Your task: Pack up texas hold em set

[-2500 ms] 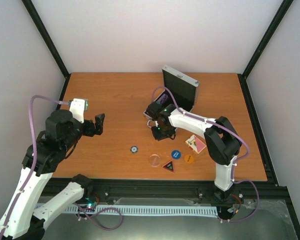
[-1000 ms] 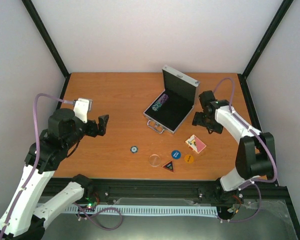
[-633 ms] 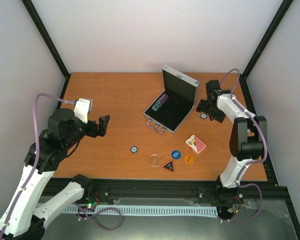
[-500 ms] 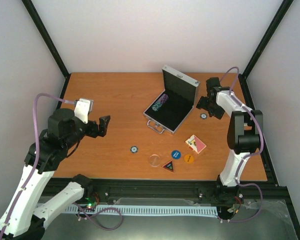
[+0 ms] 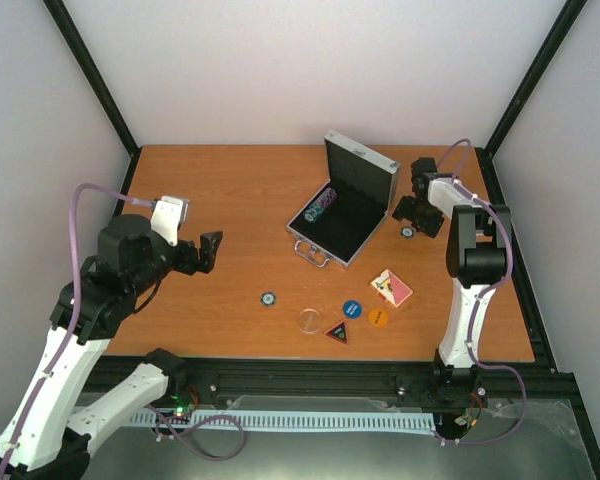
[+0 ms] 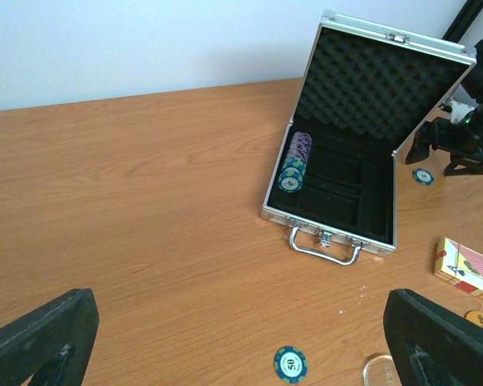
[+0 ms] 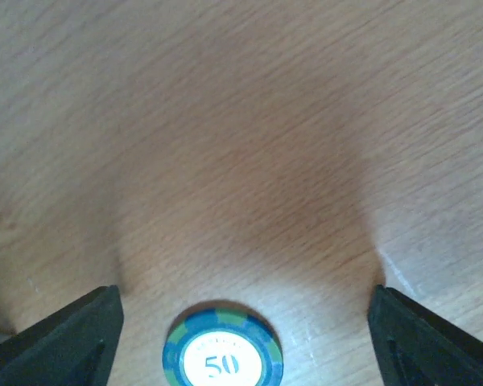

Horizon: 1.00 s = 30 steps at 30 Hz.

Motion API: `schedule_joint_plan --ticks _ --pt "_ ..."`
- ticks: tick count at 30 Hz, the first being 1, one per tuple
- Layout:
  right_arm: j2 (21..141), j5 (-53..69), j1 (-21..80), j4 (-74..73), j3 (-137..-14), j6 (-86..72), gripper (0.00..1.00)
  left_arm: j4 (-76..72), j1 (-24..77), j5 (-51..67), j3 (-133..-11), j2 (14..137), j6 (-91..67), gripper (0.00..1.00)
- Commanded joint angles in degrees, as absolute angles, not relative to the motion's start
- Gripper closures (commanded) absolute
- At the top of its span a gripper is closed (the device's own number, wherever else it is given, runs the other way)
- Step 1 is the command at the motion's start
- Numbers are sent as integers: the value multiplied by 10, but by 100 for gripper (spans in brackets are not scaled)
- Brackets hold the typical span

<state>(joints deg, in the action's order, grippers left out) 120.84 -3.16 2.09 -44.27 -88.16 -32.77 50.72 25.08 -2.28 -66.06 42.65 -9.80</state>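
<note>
Soft, even light from above leaves the wooden table evenly bright in the crisp overhead view. The right wrist view is slightly blurred, a broad dim shadow spreading over the wood around the poker chip. The left wrist view is sharp, though the black lining of the case swallows detail.

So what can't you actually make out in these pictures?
Right wrist view: the chip marked 50 is cut off by the bottom edge.
Left wrist view: the card deck runs off the right edge, the clear button off the bottom.
Top view: the triangular button has print too small to read.
Both wider views: the chip stack in the case is too small to count.
</note>
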Motion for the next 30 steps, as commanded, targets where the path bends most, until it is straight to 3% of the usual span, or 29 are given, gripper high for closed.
schedule_joint_plan --ticks 1,14,30 --pt "1235 -9 9 -432 -902 -320 19 512 249 -17 -681 431 -90 0" --pt "1166 0 20 -418 -796 -314 28 500 249 -17 -672 435 -94 0" --pt "1220 -18 50 -452 -863 -297 28 509 249 -25 -676 425 -85 0"
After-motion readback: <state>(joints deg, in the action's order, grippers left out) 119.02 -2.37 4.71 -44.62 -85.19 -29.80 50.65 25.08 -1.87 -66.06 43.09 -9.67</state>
